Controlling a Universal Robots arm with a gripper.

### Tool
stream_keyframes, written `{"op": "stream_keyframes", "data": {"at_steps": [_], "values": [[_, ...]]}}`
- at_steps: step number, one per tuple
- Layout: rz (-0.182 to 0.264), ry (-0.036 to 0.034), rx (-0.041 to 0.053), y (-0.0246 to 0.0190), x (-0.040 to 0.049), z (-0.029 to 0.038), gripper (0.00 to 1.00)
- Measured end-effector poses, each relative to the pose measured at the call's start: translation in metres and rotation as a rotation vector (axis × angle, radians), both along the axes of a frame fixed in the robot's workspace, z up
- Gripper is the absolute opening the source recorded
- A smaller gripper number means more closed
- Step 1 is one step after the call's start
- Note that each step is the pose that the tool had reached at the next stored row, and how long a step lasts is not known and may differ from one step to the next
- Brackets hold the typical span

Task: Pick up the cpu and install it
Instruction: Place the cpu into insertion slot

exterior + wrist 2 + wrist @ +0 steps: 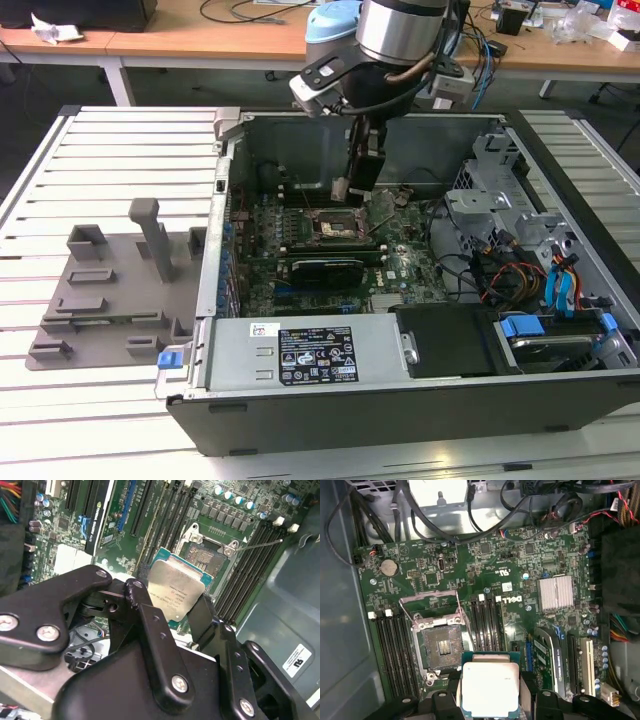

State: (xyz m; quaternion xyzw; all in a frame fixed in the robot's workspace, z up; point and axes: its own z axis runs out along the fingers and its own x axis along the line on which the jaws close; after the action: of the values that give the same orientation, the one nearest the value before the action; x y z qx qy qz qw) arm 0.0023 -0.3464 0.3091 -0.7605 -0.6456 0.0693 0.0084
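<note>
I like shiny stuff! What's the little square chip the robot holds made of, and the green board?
The cpu has a pale silver-grey top with a dull sheen, probably metal, on a thin green base. The green board looks like matte circuit board dotted with tiny parts. The gripper holding the cpu is matte black, plastic or coated metal.

in the first wrist view the picture's edge cuts off one side of the cpu (490, 687) and most of the gripper (489, 700) clamping it. in the second wrist view the fingers (150, 625) hide the cpu's two gripped edges, and the cpu covers part of the socket (206, 560). in the exterior view the arm (400, 30) is cut off at the upper edge. the gripper's tip, at 12 o'clock of the socket, is too small to tell what it holds. the computer case (400, 410) is clipped at 3 o'clock.
</note>
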Motion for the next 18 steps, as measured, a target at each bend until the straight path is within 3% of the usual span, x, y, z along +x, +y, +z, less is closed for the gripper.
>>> {"op": "stream_keyframes", "data": {"at_steps": [18], "values": [[-0.187, 0.0000, -0.0100, 0.0000, 0.0000, -0.0004, 0.55]]}}
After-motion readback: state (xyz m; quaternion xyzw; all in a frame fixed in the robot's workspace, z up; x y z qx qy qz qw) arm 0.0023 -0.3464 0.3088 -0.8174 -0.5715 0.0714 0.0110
